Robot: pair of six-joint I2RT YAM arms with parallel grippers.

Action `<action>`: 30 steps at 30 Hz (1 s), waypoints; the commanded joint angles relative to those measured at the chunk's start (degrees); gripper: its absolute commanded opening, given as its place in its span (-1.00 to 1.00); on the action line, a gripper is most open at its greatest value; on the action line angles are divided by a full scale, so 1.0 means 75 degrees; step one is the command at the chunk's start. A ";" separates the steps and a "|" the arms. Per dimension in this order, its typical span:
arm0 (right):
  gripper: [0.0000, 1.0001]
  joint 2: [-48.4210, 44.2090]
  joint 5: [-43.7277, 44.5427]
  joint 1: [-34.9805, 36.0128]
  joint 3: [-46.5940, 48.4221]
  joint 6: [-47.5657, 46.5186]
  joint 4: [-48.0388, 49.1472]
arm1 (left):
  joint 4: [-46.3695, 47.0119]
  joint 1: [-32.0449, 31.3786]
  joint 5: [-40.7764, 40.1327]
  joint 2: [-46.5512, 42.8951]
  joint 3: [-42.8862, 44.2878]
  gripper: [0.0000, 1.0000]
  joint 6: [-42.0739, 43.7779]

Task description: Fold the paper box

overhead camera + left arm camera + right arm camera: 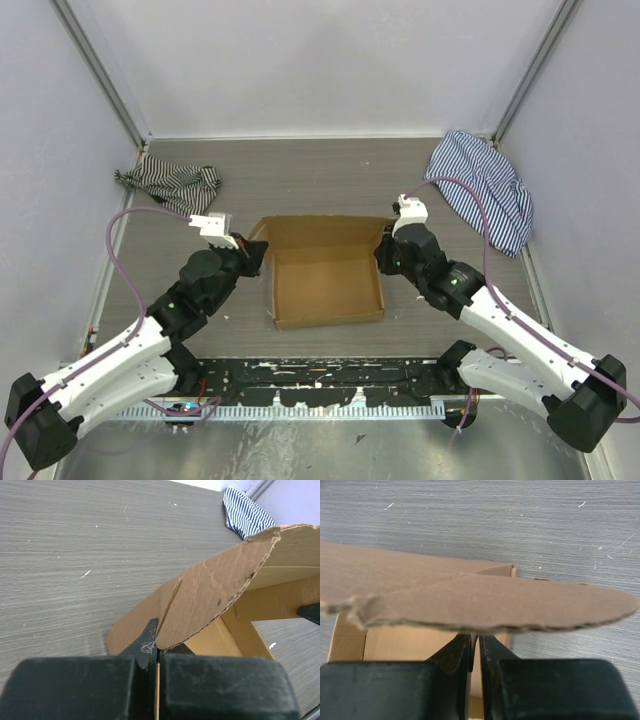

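Your paper box (pixel 328 283) sat half-formed at the middle of the table (pixel 300 180), between both arms, your left gripper (pixel 252 258) clamped tight on its left flap, your right gripper (pixel 384 252) pinched on its right flap, dark striped cloth (pixel 170 183) far left, blue striped cloth (pixel 485 185) far right.

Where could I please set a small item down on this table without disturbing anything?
The far strip of table, bordered by the left striped cloth, the right striped cloth and the paper box, is barest. The middle is crowded: the left claw and right claw grip the box's sides. Only a narrow strip lies before it.
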 commanded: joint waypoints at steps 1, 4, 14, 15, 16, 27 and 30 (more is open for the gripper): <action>-0.74 0.0338 -0.0141 0.0110 0.0291 0.0281 0.0148 | -0.0581 -0.0058 -0.0107 0.0383 0.0400 -1.00 -0.0359; -0.75 0.0582 -0.0133 0.0131 0.0617 0.0288 0.0026 | -0.0555 -0.0054 -0.0202 0.0550 0.0608 -1.00 -0.0363; -0.77 0.0524 0.0093 0.0237 0.0895 0.0342 -0.0229 | -0.0819 -0.0054 -0.0455 0.0348 0.1007 -1.00 -0.0099; -0.77 0.0506 0.0119 0.0243 0.0893 0.0331 -0.0265 | -0.0869 -0.0050 -0.0466 0.0316 0.1073 -1.00 -0.0057; -0.78 0.0466 0.0147 0.0243 0.0882 0.0336 -0.0293 | -0.0898 -0.0057 -0.0459 0.0316 0.1176 -1.00 -0.0016; -0.78 0.0463 0.0113 0.0346 0.0757 0.0568 -0.0281 | -0.0795 -0.0054 0.0002 0.0644 0.1182 -1.00 -0.0854; -0.78 0.0447 0.0195 0.0382 0.0804 0.0585 -0.0293 | -0.0743 -0.0052 -0.0212 0.0592 0.1198 -1.00 -0.0734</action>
